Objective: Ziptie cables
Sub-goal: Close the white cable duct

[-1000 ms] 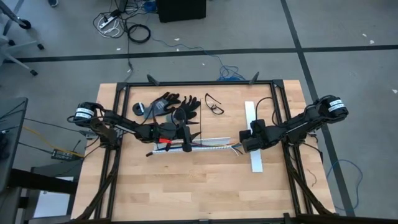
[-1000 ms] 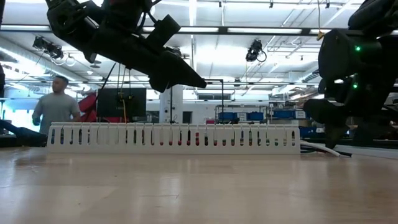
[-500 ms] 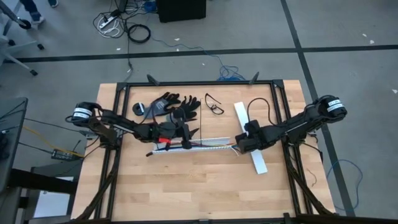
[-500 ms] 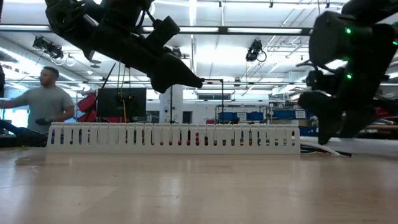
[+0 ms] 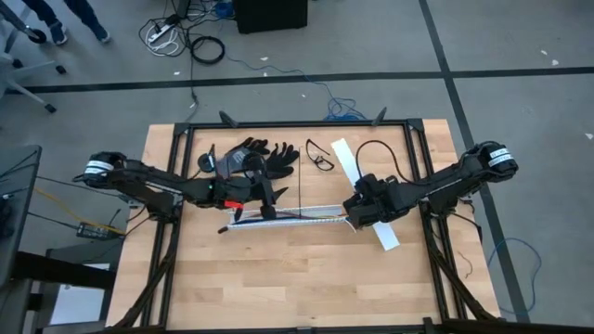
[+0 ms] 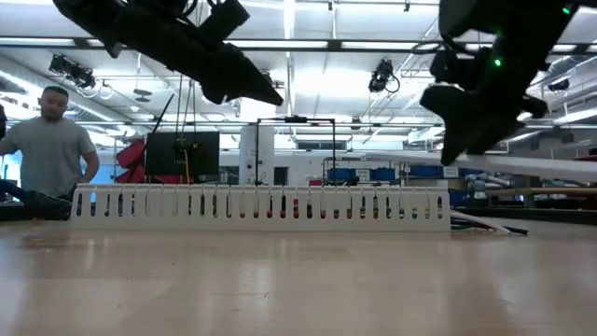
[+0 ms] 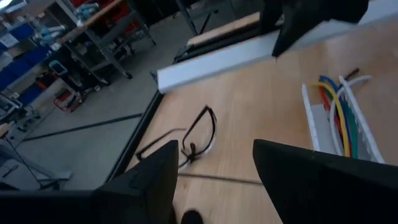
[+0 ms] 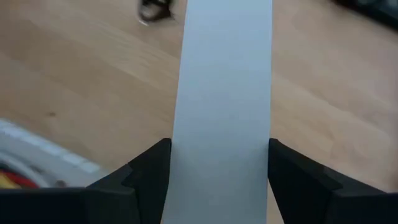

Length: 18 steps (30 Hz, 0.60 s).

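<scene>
The cables [image 7: 336, 113], yellow, blue, green and red among them, lie inside a white slotted duct [image 5: 295, 215] at mid-table; the duct rests flat on the wood and shows side-on in the low view [image 6: 261, 206]. My left gripper [image 5: 271, 204] hovers open over the duct's left part, nothing between its fingers [image 7: 214, 157]. My right gripper [image 5: 358, 206] is above the duct's right end, shut on a flat white strip [image 5: 362, 190] that slants from far left to near right. My right gripper pinches the white strip across its width, one finger [image 8: 140, 174] on each long edge [image 8: 185, 144], about midway along its length. The fingers slant down from the table's right side and lie across the strip. The strip is lifted clear of the table [image 6: 532, 164].
Black gloves [image 5: 249, 156] and safety glasses [image 5: 320, 156] lie on the far part of the table. A black frame [image 5: 278, 124] runs round the far and side edges. Bare wood fills the near half. A person [image 6: 51, 140] stands in the room behind.
My right gripper has risen and rolled, lifting the white strip off the table and swinging it from lying near-to-far into a slant, its far end toward the glasses. My left gripper has risen and drawn back a little toward the table's left edge, staying open.
</scene>
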Available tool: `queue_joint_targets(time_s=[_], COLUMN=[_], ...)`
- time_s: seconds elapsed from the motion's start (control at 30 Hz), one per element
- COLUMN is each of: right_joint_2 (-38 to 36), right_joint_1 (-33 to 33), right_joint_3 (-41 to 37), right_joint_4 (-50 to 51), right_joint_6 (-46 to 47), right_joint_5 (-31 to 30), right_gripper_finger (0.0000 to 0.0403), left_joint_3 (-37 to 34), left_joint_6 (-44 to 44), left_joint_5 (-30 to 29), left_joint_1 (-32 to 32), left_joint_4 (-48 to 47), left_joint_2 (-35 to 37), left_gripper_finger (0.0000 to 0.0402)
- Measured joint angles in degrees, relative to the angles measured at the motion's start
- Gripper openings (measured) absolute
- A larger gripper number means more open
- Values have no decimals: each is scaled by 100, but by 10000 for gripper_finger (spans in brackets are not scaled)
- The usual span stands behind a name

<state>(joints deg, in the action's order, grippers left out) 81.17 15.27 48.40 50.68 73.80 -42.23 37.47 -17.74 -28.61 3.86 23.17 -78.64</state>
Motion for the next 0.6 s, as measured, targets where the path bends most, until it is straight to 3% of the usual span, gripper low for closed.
queue_joint_targets(time_s=[0.37,0.6], right_joint_2=[-2,-22], right_joint_1=[-50,-356], right_joint_3=[877,1072], right_joint_4=[3,-939], right_joint_6=[-2248,-4301], right_joint_5=[36,1420], right_gripper_finger=[229,229], left_joint_3=[0,0], left_joint_6=[584,642], left_joint_5=[257,407], left_joint_1=[137,216], left_joint_4=[-1350,-1534], left_joint_2=[1061,1449], left_gripper_finger=[202,202])
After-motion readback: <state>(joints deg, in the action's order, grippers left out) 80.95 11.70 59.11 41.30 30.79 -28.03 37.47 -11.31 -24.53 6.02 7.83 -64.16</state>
